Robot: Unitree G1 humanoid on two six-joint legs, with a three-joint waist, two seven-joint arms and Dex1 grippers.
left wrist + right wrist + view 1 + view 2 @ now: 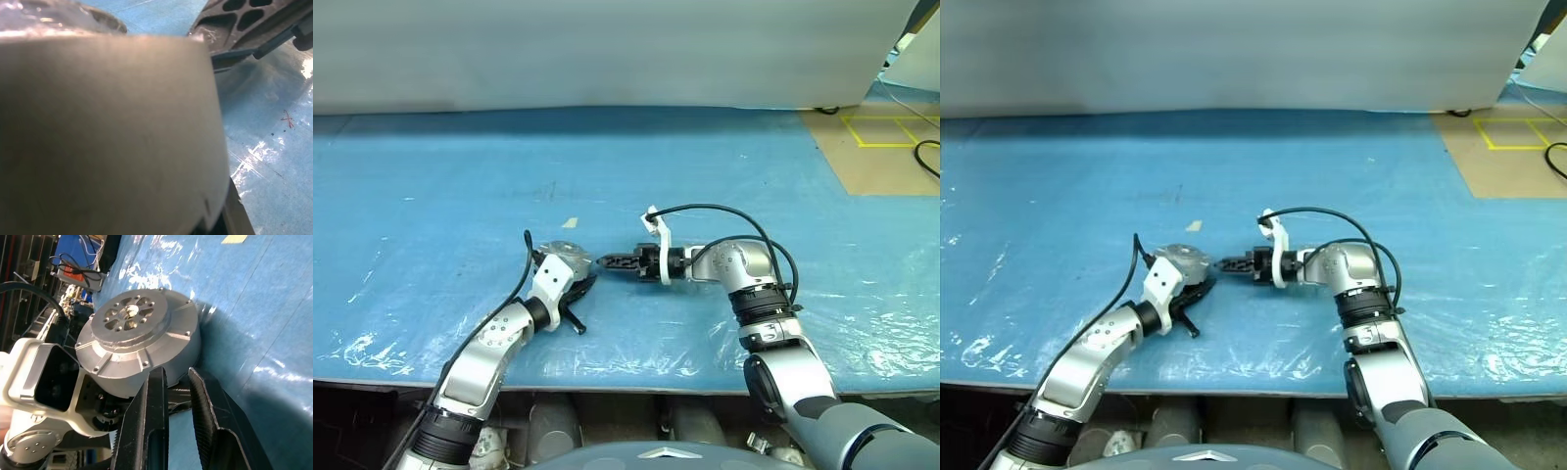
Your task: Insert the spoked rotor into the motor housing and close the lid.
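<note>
On my left, the left hand (pixel 576 286) is shut beside the motor housing (pixel 564 258), the round silver drum near the middle of the blue tabletop (pixel 460 176). In the left wrist view the drum's pale side wall sits right up against the lens, with a black finger (pixel 249 22) of the other hand beyond it. I cannot tell whether the drum's underside rests on the tabletop or hangs just above it.

In the right wrist view the housing shows a silver cover (pixel 131 319) with radial ribs, a ring of screws and a raised centre plate with round holes. This is the lid, already seated on the drum. I cannot see the spoked rotor anywhere, so its place is unknown to me.

Further right, the right hand (pixel 607 261) points sideways toward the housing, its tips just beside the drum's rim. Its two black fingers (pixel 151 426) stand narrow, a thin gap between them, with nothing in them. I cannot tell whether the tips touch the drum.
</note>
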